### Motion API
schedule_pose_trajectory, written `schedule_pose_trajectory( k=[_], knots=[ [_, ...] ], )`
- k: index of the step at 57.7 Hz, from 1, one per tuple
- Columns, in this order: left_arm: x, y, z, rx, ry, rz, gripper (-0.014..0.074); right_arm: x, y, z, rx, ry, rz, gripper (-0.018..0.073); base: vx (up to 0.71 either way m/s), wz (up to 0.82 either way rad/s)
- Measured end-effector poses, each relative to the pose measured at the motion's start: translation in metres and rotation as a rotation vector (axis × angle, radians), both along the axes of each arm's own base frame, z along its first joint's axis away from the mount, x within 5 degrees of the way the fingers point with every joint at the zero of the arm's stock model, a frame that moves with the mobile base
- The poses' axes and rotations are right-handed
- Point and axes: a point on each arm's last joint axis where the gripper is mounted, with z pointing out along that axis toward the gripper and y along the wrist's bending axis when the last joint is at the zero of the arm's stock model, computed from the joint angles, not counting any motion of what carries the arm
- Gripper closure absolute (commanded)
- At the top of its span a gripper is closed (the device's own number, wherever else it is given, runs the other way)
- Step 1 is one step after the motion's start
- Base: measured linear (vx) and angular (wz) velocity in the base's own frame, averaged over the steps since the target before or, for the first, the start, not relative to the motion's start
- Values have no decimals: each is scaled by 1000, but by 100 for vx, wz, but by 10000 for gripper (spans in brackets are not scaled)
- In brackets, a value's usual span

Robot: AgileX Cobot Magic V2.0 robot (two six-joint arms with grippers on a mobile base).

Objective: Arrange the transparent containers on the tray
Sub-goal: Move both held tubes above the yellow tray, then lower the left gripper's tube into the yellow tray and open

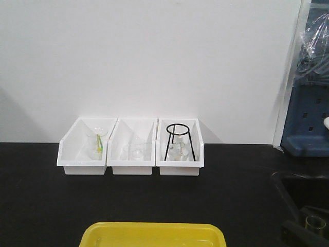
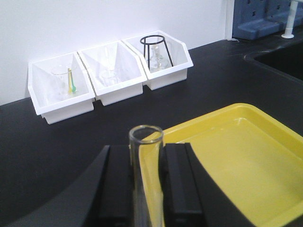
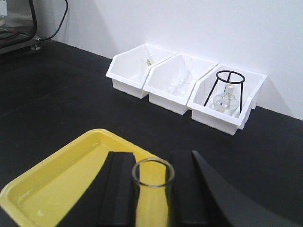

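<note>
The yellow tray [image 1: 152, 234] lies at the near edge of the black bench, and nothing shows inside it. My left gripper [image 2: 146, 150] is shut on an upright clear glass tube [image 2: 142, 189], low over the tray's [image 2: 236, 156] left rim. My right gripper [image 3: 152, 160] is shut on a second clear glass tube [image 3: 151, 201] at the tray's [image 3: 66, 175] right end. That tube [image 1: 314, 222] also shows at the lower right of the front view. More transparent containers stand in the bins: a beaker [image 1: 96, 141], a small beaker [image 1: 135, 151] and a flask [image 1: 176, 151].
Three white open-fronted bins [image 1: 130, 165] line the back wall. The right one holds a black wire tripod [image 1: 178, 139] over the flask. A green-yellow stick [image 1: 98, 145] leans in the left beaker. A sunken dark sink [image 1: 303, 188] and blue equipment [image 1: 306, 123] are at the right.
</note>
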Motion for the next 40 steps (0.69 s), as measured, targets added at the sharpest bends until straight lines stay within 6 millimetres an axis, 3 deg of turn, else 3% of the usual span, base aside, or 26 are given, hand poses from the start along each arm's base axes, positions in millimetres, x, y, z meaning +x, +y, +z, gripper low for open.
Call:
schedule_pose_trajectory(
  k=[40],
  knots=[
    [0, 0, 0, 0, 0, 0, 594, 0, 0, 0, 0, 0, 0, 571, 4, -1]
  ],
)
